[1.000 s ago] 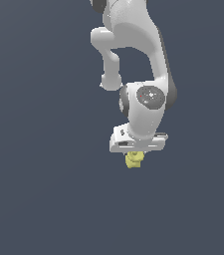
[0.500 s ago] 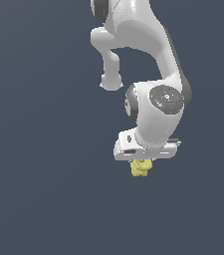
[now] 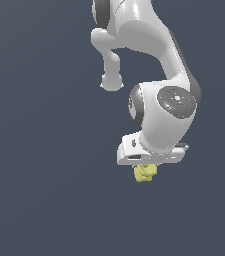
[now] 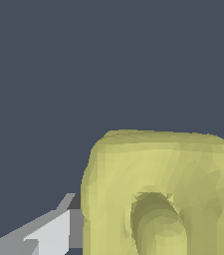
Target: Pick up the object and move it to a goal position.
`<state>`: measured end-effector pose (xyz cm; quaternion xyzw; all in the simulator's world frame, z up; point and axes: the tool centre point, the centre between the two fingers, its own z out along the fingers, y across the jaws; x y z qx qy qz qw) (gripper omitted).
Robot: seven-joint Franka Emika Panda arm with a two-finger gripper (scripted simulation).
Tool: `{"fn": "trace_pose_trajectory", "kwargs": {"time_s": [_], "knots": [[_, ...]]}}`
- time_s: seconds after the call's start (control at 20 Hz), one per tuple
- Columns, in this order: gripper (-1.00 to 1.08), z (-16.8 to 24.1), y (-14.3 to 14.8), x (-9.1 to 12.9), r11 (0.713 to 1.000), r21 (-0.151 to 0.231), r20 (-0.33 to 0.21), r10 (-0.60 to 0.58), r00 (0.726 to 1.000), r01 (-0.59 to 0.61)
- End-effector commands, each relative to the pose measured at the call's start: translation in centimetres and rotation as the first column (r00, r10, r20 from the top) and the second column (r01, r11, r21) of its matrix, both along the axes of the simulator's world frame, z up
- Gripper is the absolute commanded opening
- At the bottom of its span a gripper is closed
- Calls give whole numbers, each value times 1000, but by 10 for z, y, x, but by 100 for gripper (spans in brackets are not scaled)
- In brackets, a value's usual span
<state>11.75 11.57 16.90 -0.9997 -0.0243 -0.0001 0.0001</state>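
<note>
The object point(image 3: 144, 173) is a small, lumpy, pale-yellow item that sticks out just below the white gripper point(image 3: 147, 169) in the exterior view. The gripper's hand hides its fingers there. The object hangs in the gripper above the plain dark grey ground. In the wrist view the object point(image 4: 158, 189) fills much of the picture, very close to the camera, with a rounded hollow in it. One grey-white fingertip point(image 4: 44, 234) shows beside it, touching its side. The other finger is hidden. No goal marker shows in either view.
The white arm point(image 3: 149, 60) reaches down from above in the exterior view, its big wrist joint point(image 3: 164, 120) right over the gripper. The ground point(image 3: 34, 200) is a uniform dark grey with no other objects or edges in view.
The arm has swung toward the exterior view's right and slightly lower, carrying the yellow object along under the gripper. The wrist joint has turned further.
</note>
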Motion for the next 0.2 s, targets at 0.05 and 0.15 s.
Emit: {"fn": "trace_pose_trajectory", "kwargs": {"time_s": [0.05, 0.15], "knots": [[-100, 2, 1, 3, 1000, 0, 0, 0, 1000, 0], [-100, 2, 1, 3, 1000, 0, 0, 0, 1000, 0]]}}
